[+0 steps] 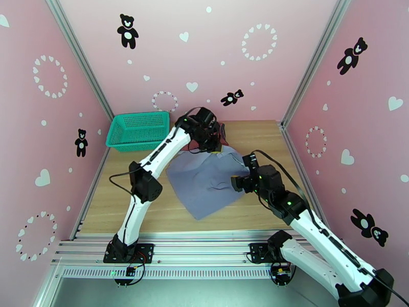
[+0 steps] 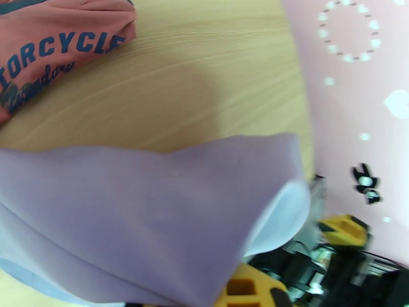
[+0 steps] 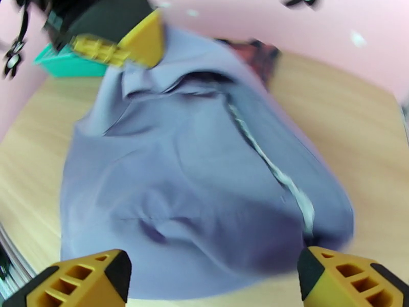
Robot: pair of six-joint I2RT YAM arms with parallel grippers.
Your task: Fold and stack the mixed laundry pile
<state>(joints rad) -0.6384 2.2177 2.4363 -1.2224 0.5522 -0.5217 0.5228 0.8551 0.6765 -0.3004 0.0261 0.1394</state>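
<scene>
The grey-lavender shirt (image 1: 204,181) lies spread on the table's middle, its far edge raised. My left gripper (image 1: 217,145) is shut on that far edge; in the left wrist view the cloth (image 2: 143,211) drapes over one yellow finger (image 2: 248,292). The rust-red tank top (image 2: 51,42) with navy lettering lies bunched behind the shirt, mostly hidden by the left arm in the top view (image 1: 195,146). My right gripper (image 1: 237,183) hovers open at the shirt's right edge, fingers wide apart in the right wrist view (image 3: 212,275) with the shirt (image 3: 194,165) just ahead of them.
A teal mesh basket (image 1: 138,130) stands at the table's far left corner. Pink walls close in the left, back and right sides. Bare wood shows left of the shirt (image 1: 117,200) and at the far right (image 1: 260,134).
</scene>
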